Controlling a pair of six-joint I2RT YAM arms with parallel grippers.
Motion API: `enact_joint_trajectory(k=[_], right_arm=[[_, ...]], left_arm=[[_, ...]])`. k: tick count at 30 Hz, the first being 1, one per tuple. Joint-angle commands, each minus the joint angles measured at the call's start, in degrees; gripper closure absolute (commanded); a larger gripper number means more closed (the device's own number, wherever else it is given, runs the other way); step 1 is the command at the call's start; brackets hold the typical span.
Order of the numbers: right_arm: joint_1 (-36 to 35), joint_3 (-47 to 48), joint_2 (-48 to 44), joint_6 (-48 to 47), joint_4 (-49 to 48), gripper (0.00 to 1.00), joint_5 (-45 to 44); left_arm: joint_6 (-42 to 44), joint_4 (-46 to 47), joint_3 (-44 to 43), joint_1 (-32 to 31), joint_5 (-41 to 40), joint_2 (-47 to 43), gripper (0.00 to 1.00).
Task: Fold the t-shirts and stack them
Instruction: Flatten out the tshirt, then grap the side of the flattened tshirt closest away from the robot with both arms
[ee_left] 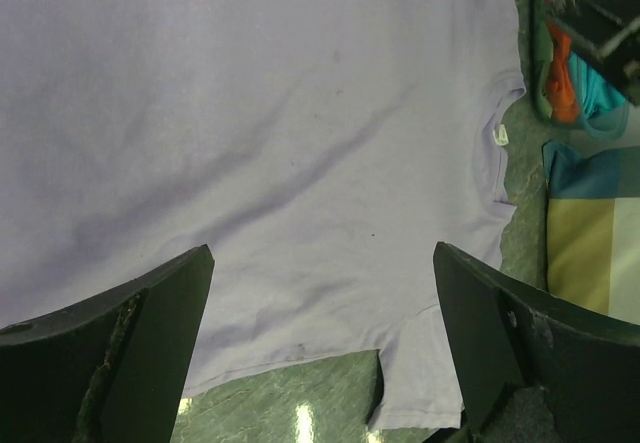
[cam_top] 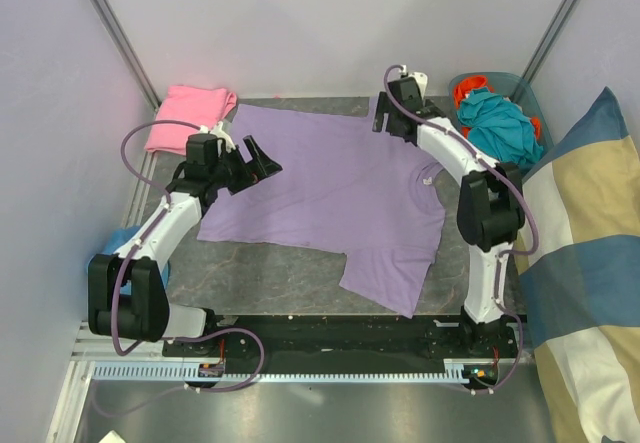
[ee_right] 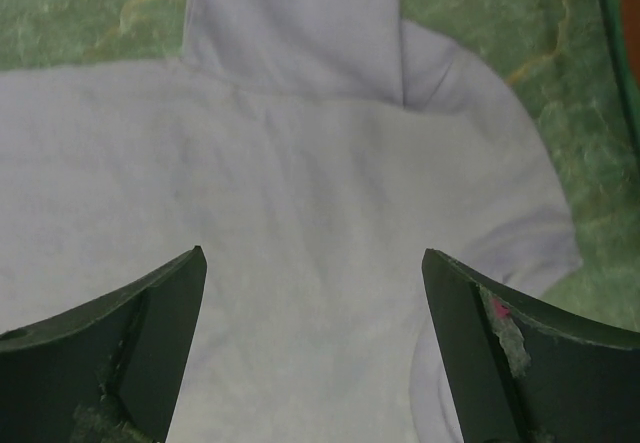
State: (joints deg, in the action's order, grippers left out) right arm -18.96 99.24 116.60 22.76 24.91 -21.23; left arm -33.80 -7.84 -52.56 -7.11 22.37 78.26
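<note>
Though neck tag (ee_left: 501, 136) on lavender tee (cam_top: 320, 183) shows, txt unreadable.

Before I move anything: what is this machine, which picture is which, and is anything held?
Two robot arms stand at the near edge of a table. The wide picture looks down from above and behind them; the other two come from a camera on each wrist, with that arm's own dark fingers at the bottom. A lavender t-shirt lies spread out; a pink t-shirt sits folded at the far left corner. At the right are a striped cushion and a bin of teal and orange cloth. The left gripper and right gripper both hang open over the lavender t-shirt, holding nothing.
</note>
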Motion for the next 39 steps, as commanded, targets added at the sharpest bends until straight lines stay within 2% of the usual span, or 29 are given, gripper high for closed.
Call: enact_joint_trajectory(k=[1, 5, 9, 14, 17, 18, 22, 27, 32, 36, 39], right_arm=[[5.3, 11.3, 6.3, -2.5, 2.6, 0.02, 5.6], [6.0, 7.7, 5.1, -0.4, 1.6, 0.02, 12.0], [3.9, -9.0, -5.6, 1.0, -3.4, 0.02, 10.7], [2.6, -24.8, -18.6, 4.7, 0.9, 0.02, 9.5], [0.0, -34.9, -29.8, 8.1, 3.5, 0.02, 6.3], [-2.5, -37.0, -35.7, 9.0, 4.4, 0.02, 5.4], [-12.0, -46.0, -47.7, 18.3, 12.8, 0.02, -1.9], [-27.4, -57.9, -58.7, 38.6, 19.4, 0.02, -8.1], [-41.4, -61.5, -58.7, 56.0, 29.1, 0.02, -14.8], [-52.8, -59.0, -53.7, 70.5, 38.1, 0.02, -18.3], [-59.9, -57.5, -49.3, 77.3, 41.4, 0.02, -18.6]], left_arm=[[3.7, -1.4, -1.4, -0.1, -1.1, -1.7, 0.00], [3.8, -1.8, -1.1, -0.4, -1.0, -0.7, 0.00], [4.4, -2.1, -0.9, -0.6, -1.9, 0.0, 0.00], [7.2, -6.4, -3.7, -0.5, -4.1, 0.8, 0.00], [9.3, -10.7, -5.9, -0.5, -5.9, 0.7, 0.00], [9.8, -11.4, -6.2, -0.4, -7.0, 0.4, 0.00], [10.8, -14.1, -6.5, -0.2, -8.0, -0.9, 0.00], [9.0, -13.6, -5.5, -0.1, -6.6, -1.4, 0.00], [7.0, -11.9, -4.0, -0.1, -4.2, -0.4, 0.00], [6.9, -11.5, -3.2, -0.1, -3.6, -1.2, 0.00], [6.9, -11.4, -2.7, -0.1, -3.3, -1.8, 0.00]])
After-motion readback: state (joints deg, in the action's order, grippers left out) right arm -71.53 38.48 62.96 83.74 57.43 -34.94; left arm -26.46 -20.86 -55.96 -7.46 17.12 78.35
